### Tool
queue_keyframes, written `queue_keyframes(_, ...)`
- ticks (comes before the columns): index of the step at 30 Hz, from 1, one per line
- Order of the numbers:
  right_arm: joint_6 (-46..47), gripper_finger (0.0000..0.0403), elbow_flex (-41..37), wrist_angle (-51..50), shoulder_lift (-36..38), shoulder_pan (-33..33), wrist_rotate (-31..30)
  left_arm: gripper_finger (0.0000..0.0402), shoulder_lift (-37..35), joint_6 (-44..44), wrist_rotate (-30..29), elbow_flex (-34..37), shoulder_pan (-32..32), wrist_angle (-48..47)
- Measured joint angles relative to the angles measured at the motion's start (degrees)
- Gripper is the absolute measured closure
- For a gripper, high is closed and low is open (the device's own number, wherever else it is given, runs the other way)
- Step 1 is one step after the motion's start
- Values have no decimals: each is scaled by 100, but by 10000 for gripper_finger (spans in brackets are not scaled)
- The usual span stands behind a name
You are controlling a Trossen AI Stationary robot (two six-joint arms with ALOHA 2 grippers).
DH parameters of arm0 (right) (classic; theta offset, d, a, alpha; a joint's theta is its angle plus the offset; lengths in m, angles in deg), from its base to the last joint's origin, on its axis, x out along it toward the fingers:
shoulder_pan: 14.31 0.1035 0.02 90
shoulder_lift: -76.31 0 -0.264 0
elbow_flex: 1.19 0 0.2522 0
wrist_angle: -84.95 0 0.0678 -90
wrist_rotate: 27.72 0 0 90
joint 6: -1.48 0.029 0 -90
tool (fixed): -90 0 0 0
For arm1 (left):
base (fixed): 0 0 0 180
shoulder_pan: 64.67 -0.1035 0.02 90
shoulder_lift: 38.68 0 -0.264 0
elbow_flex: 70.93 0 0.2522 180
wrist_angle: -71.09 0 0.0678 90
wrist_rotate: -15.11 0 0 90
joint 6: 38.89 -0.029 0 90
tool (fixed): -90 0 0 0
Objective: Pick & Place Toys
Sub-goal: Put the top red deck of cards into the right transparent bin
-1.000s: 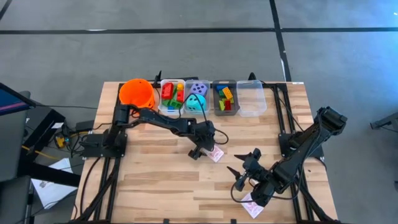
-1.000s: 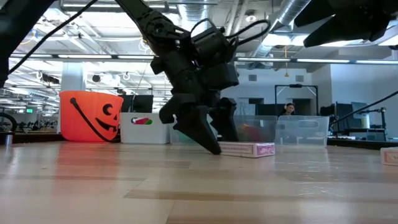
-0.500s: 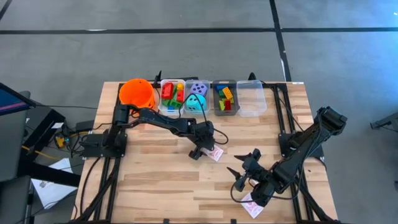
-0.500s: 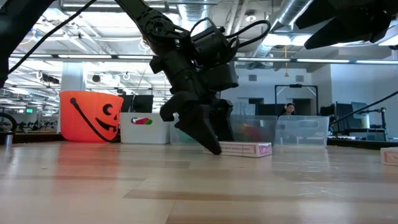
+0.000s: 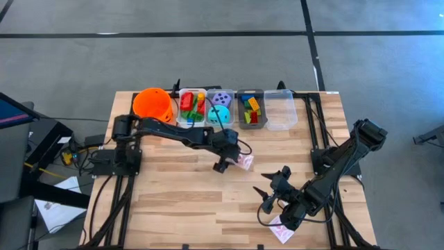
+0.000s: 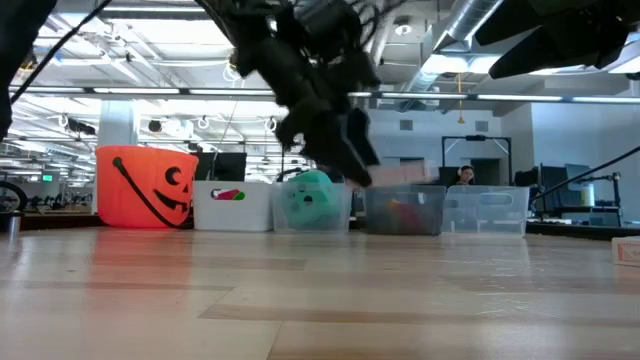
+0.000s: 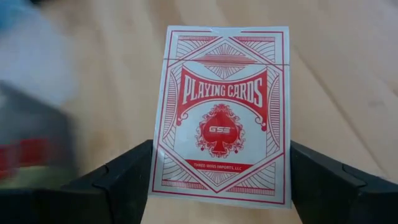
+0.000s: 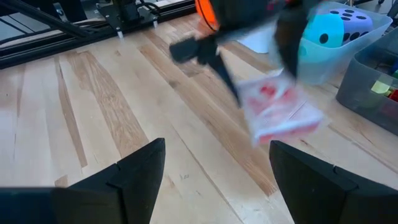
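Above the wooden worktop [image 5: 173, 187], the left pincer [image 5: 232, 164] pinches a card pack [image 7: 224, 115]. The right pincer [image 5: 275, 189] waits spread. Behind the worktop lies grey floor [image 5: 208, 62].

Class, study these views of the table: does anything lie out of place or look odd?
One pack of playing cards lies alone at the table's front edge, under the right claw, far from the bins. The left claw holds another pack lifted off the table.

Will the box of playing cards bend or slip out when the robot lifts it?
Probably not: the card box looks flat-sided and keeps its shape between the left gripper fingers. It seems light, hanging clear of the table. Its smooth faces might slip.
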Motion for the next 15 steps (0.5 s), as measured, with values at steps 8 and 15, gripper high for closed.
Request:
queue_keyframes(8,2,121,0,54,0,0,-4,99,-900,89,-1122,-7,-192,-6)
queue_keyframes(15,-10,121,0,106,0,-37,-131,99,-1262,950,-878,-15,-690,629)
